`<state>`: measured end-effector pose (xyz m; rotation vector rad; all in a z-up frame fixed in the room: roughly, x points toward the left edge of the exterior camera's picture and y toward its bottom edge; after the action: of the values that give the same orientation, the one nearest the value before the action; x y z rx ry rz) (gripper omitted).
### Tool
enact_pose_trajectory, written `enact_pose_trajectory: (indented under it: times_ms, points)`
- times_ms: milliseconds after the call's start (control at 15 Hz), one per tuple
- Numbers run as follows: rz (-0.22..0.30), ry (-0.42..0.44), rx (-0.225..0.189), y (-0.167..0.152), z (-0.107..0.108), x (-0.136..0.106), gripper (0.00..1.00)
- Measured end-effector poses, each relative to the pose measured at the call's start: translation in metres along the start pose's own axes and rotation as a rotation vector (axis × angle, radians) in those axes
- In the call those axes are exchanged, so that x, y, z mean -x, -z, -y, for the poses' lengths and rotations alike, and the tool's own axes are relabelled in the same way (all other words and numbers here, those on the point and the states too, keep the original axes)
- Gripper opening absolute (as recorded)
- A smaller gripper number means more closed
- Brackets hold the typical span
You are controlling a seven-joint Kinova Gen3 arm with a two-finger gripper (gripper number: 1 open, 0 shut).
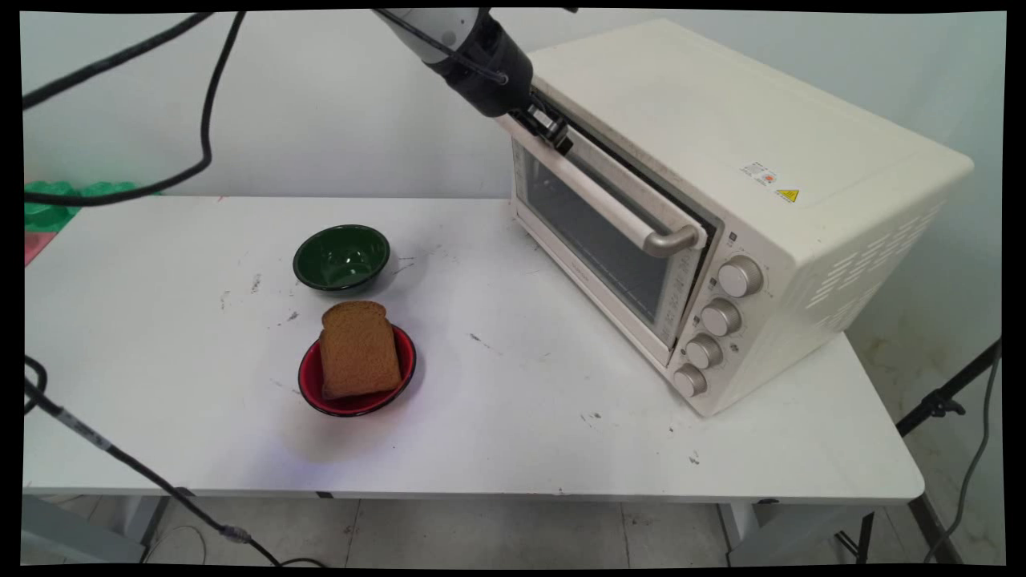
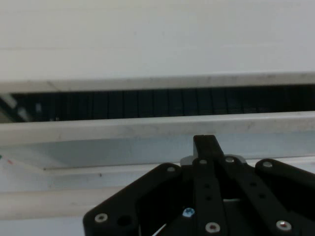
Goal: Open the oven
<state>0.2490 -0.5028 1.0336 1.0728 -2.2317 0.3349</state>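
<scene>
The black two-finger pincer (image 1: 551, 128) is up at the top edge of the cream-coloured boxy toaster oven (image 1: 745, 208), right at the far end of its pale bar handle (image 1: 601, 196), and the glass door (image 1: 589, 232) is tipped a little way out, a dark gap showing along its top. In the hand view the black fingers (image 2: 205, 147) press close together against the door's pale upper rim, but whether they clamp the handle or merely rest on it I cannot tell, nor how wide they stand. Well below the pincer and off toward the table's near side sits a round red bowl with a dark rim (image 1: 357, 377), and in it leans a brown slice of bread (image 1: 358, 349), its crust end poking over the bowl's far edge. Just behind it, closer to the pincer yet well apart from it, sits a round dark green bowl (image 1: 341, 256), nothing inside. Both stand on the scuffed white table (image 1: 521, 433), and four silver knobs (image 1: 720, 316) run down the oven's front beside the door.
</scene>
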Motion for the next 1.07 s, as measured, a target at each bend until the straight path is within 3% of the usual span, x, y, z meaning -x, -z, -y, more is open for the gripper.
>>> enact_pose_trajectory:
  times_ms: [1067]
  points:
    - [0.041,-0.019,0.014,0.021,-0.002,0.055,0.00]
